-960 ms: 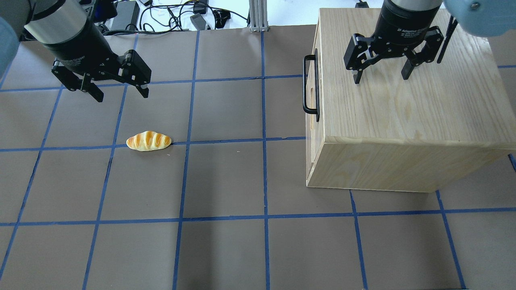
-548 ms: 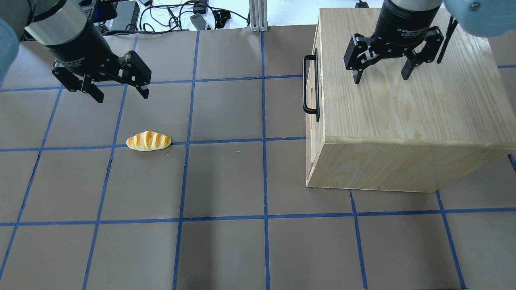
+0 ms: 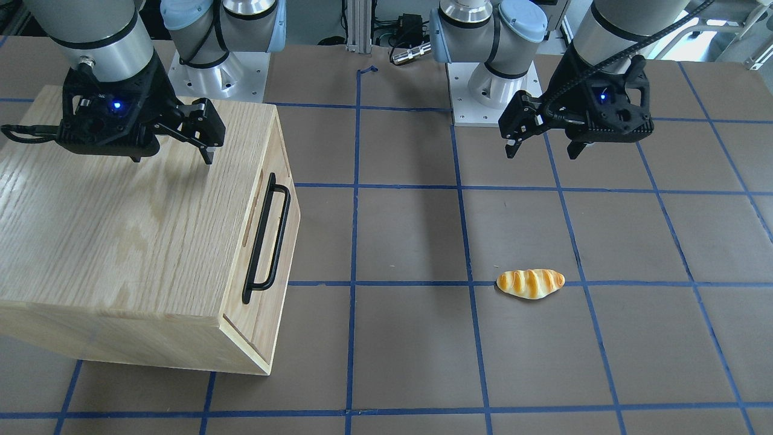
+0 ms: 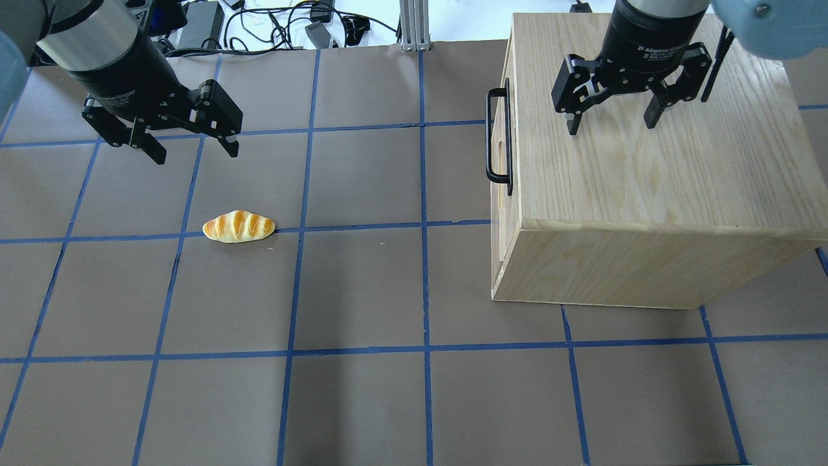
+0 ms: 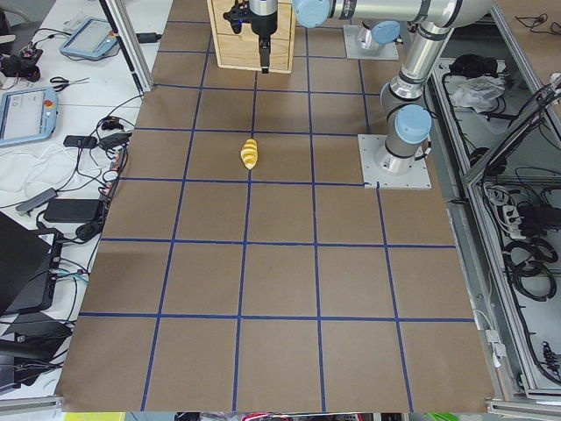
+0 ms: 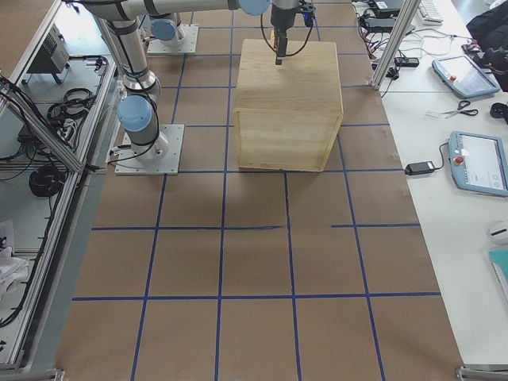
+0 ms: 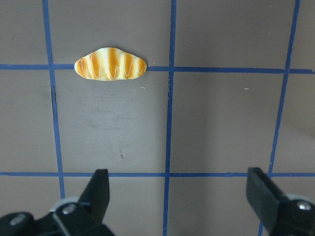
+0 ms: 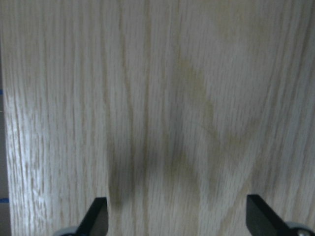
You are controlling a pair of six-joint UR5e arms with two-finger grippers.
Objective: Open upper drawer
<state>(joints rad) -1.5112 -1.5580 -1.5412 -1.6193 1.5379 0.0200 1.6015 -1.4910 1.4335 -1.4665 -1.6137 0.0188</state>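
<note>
Bright, even overhead light leaves soft, diffuse shadows on the brown paper-covered table [image 4: 362,291]. The light-wood cabinet top [image 3: 36,199] carries a pale sheen. The right gripper [image 4: 611,126] casts a faint shadow there, and the right wrist view looks slightly soft.

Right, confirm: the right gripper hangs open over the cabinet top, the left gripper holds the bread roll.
Wrong on the roll: the left gripper hangs open and empty; the bread roll lies on the table, as the overhead view shows. The rest holds.
</note>
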